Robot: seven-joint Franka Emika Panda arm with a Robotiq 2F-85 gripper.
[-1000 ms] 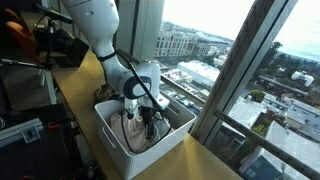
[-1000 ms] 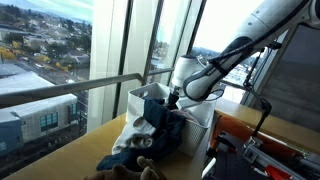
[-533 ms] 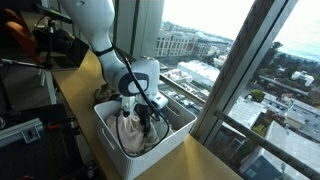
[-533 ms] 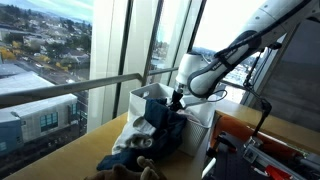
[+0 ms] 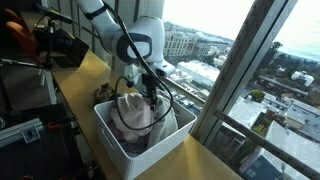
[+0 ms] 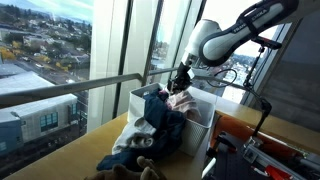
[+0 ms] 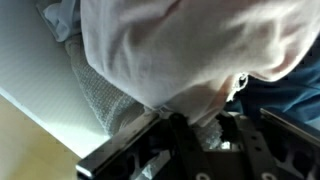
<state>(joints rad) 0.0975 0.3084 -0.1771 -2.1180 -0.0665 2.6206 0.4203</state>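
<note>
My gripper [image 5: 152, 96] is clamped on a bunched fold of the pink cloth [image 5: 132, 112], which is still mostly inside the white bin [image 5: 140, 158] on the wooden ledge [image 5: 85, 75] by the window. In the wrist view the pinch sits close to the cloth's edge, so I judge a firm squeeze and a slow, straight lift best. That way the hanging part clears the rim without slipping free or snagging the blue clothes [image 6: 160, 125] draped over the bin's near wall.

Tall windows [image 5: 215, 30] fill the upper right of the frame, daylight over city buildings [image 5: 180, 42] outside; a wooden counter [image 5: 78, 85] runs lower left.
</note>
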